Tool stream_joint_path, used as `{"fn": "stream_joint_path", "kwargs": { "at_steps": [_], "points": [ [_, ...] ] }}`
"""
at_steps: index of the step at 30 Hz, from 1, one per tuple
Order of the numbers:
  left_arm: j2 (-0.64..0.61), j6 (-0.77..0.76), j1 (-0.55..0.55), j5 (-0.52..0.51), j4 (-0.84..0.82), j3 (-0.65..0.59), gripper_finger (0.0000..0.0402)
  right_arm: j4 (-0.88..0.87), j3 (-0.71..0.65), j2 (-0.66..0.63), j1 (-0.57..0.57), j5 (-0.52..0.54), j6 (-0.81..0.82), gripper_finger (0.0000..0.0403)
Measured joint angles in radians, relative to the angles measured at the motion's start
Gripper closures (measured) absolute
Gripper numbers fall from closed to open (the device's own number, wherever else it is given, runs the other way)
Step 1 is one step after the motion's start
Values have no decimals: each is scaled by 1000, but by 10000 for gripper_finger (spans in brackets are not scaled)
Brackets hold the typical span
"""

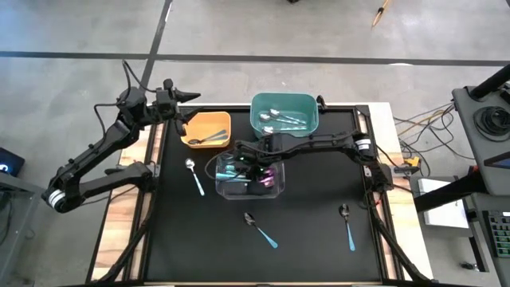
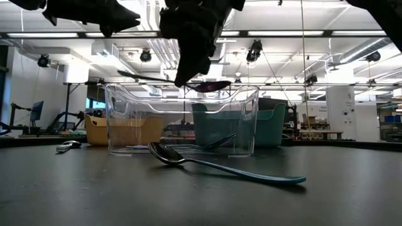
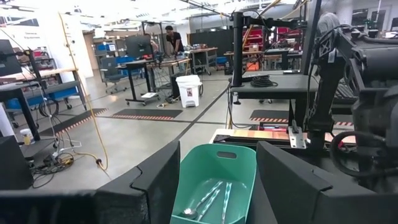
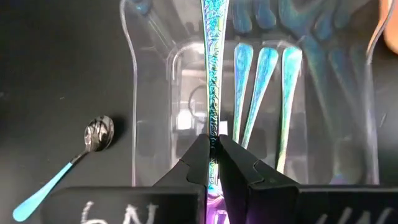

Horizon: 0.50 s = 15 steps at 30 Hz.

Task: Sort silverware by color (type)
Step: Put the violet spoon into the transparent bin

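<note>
My right gripper (image 4: 213,146) is shut on an iridescent spoon (image 4: 210,62), which hangs over the clear bin (image 1: 225,189) at mid-table. The spoon's purple bowl (image 2: 211,86) is about level with the bin's rim. Several iridescent spoons (image 4: 264,74) lie inside that bin. On the black table a silver spoon (image 1: 194,175) lies left of the clear bin, and two dark spoons (image 1: 260,228) (image 1: 348,224) lie nearer the front edge. My left gripper (image 3: 217,180) is open, held high beside the orange bin (image 1: 209,127), facing the teal bin (image 3: 214,186). My right gripper pinches the iridescent spoon's handle (image 4: 212,127) between its two fingers, close to the bowl end. The fingers slant down from the table's right side, and the handle runs on ahead of them. The spoon is lifted clear, roughly level, over the clear bin.
The orange bin holds dark spoons (image 1: 209,139). The teal bin (image 1: 283,113) at the far edge holds silver spoons (image 1: 280,120). Bare black table lies in front of the clear bin, around the two dark spoons.
</note>
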Motion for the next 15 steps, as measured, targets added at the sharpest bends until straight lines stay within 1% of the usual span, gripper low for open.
{"fn": "stream_joint_path", "kwargs": {
  "at_steps": [5,12,15],
  "points": [
    [1,0,0,0,0,-2,207,-13,2,5,2,33,73,390],
    [1,0,0,0,0,-2,207,-15,-2,5,23,64,135,390],
    [1,0,0,0,1,-2,207,-23,-11,5,42,116,138,390]
  ]
}}
